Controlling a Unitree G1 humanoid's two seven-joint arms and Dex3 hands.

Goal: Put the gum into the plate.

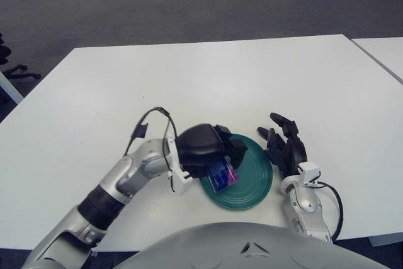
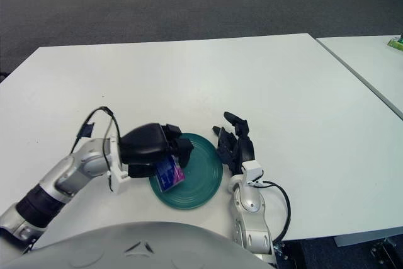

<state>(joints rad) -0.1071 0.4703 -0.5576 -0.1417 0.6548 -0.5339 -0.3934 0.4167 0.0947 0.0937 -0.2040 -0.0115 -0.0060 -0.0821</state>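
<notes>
Gripping gum (image 1: 220,174) over plate (image 1: 255,181), left robot hand (image 1: 204,149) hides pkg top.

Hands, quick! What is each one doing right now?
Left hand: closed on the gum, over the plate.
Right hand: open, empty, right of the plate.

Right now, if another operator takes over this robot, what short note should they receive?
Left hand: shut on the gum pack, low over the near-left part of the green plate.
Right hand: open, idle, just right of the plate.
Done: gum picked up and brought to the plate.
Left: whether the pack already touches the plate cannot be told. Probably lower it a little, open the fingers, then pull the left hand away.
</notes>
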